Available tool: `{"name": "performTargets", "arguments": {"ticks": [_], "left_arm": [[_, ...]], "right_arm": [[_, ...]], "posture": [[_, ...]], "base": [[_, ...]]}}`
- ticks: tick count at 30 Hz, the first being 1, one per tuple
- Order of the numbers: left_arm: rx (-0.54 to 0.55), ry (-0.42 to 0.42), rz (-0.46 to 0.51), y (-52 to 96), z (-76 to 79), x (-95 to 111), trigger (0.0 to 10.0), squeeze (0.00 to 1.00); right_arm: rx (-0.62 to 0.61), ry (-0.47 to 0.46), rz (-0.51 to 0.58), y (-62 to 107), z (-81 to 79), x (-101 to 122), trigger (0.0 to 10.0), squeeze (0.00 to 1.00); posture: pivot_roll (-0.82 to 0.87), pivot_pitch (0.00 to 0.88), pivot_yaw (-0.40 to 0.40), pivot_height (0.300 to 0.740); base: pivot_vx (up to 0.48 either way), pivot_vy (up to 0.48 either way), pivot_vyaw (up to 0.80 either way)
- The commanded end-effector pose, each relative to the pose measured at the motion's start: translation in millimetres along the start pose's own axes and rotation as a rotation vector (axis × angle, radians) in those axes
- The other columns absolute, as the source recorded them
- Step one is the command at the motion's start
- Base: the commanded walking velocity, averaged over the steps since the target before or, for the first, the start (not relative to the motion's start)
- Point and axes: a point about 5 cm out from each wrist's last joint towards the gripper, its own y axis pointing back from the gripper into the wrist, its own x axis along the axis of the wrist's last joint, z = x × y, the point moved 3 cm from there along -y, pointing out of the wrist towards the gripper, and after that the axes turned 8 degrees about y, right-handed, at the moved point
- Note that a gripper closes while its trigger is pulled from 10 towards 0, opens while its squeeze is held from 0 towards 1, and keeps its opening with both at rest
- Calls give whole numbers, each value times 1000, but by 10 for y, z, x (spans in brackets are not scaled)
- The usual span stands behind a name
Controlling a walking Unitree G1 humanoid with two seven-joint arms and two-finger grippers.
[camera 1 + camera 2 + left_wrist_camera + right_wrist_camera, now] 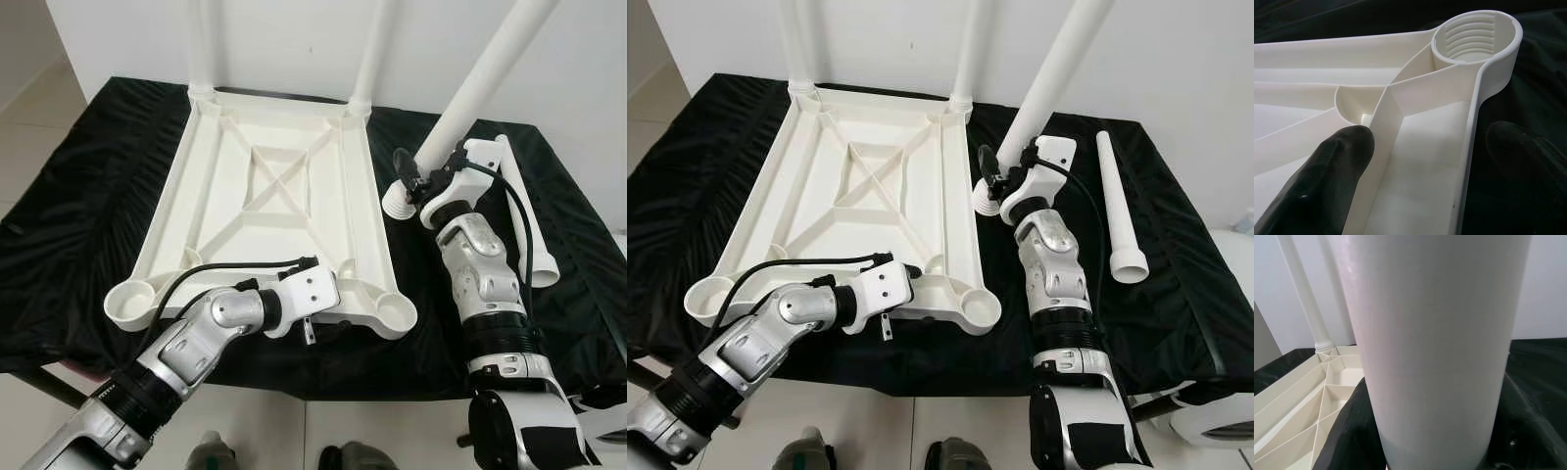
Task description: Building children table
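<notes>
Left eye view: right gripper (pixel 409 182) clamps table leg (pixel 477 80); left gripper (pixel 1425 152) open, straddling tabletop (pixel 274 186) rim; no writing legible.

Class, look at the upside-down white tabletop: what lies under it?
A black cloth lies under the tabletop and spreads out on all sides. What supports the cloth beneath is covered, so it cannot be seen.

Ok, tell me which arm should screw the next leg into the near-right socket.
Right. The right gripper already holds a leg upright beside the tabletop, while the left gripper braces the near edge by the empty socket.
</notes>
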Motion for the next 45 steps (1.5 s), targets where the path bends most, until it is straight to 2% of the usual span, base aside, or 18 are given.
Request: {"name": "performTargets", "arguments": {"ticks": [1, 2, 3, 4, 6, 7, 8, 9, 11, 13, 16, 17, 25, 27, 30, 35, 39, 45], "left_arm": [[-16, 32, -80, -28, 38, -180, 6157, 0], [-29, 34, -85, -31, 47, -198, 3216, 0], [-29, 34, -85, -31, 47, -198, 3216, 0], [-54, 48, -89, -30, 72, -228, 0, 0], [-62, 45, -95, -30, 78, -243, 0, 0], [-59, 44, -102, -33, 68, -264, 627, 0], [-59, 44, -102, -33, 68, -264, 627, 0], [-41, 32, -123, -44, 25, -315, 3529, 0], [-34, 26, -130, -46, 9, -329, 3529, 0], [-27, 24, -135, -45, -26, -339, 4902, 0], [-24, 25, -135, -44, -38, -340, 4902, 0], [-23, 23, -139, -39, -56, -341, 10000, 0], [-2, 14, -183, -12, -178, -411, 10000, 0], [13, 6, -188, 12, -265, -418, 10000, 0], [21, 3, -190, 25, -306, -419, 10000, 0], [107, 23, -200, 90, -522, -460, 10000, 0], [136, 37, -199, 129, -589, -465, 10000, 0], [66, 44, -152, 186, -480, -397, 10000, 0]], "right_arm": [[-14, 18, 22, 2, 42, 51, 10000, 0], [-15, 19, 23, 7, 43, 53, 10000, 0], [-15, 19, 23, 7, 43, 53, 10000, 0], [-20, 22, 25, 16, 52, 54, 10000, 0], [-22, 24, 26, 19, 57, 54, 10000, 0], [-23, 25, 26, 23, 61, 55, 10000, 0], [-23, 25, 26, 23, 61, 55, 10000, 0], [-26, 26, 28, 27, 65, 56, 10000, 0], [-27, 26, 28, 28, 66, 56, 10000, 0], [-29, 26, 28, 31, 68, 57, 10000, 0], [-29, 26, 28, 32, 68, 58, 10000, 0], [-31, 26, 29, 33, 70, 60, 10000, 0], [-39, 26, 27, 46, 83, 60, 10000, 0], [-40, 26, 23, 64, 85, 48, 10000, 0], [-38, 26, 21, 76, 82, 39, 10000, 0], [-29, 30, 2, 129, 68, -19, 10000, 0], [-30, 30, -1, 148, 66, -25, 10000, 0], [-26, 42, -9, 189, 85, -41, 10000, 0]], "posture": [[35, 5, -43, 740], [32, 4, -40, 740], [32, 4, -40, 740], [29, 3, -36, 740], [28, 1, -35, 740], [27, 2, -33, 740], [27, 2, -33, 740], [24, 2, -31, 740], [24, 2, -31, 740], [24, 3, -31, 740], [23, 5, -29, 740], [23, 9, -29, 740], [15, 20, -26, 740], [9, 28, -25, 740], [9, 30, -26, 740], [-2, 39, -21, 740], [-5, 42, -20, 740], [-3, 44, -19, 740]], "base": [[0, 0, 0], [0, 0, 0], [0, 0, 0], [0, 0, 0], [0, 0, 0], [0, 0, 0], [0, 0, 0], [0, 0, 0], [0, 0, 0], [0, 0, 0], [0, 0, 0], [0, 0, 0], [0, 0, 0], [0, 0, 0], [0, 0, 0], [0, 0, 0], [0, 0, 0], [0, 0, 0]]}}
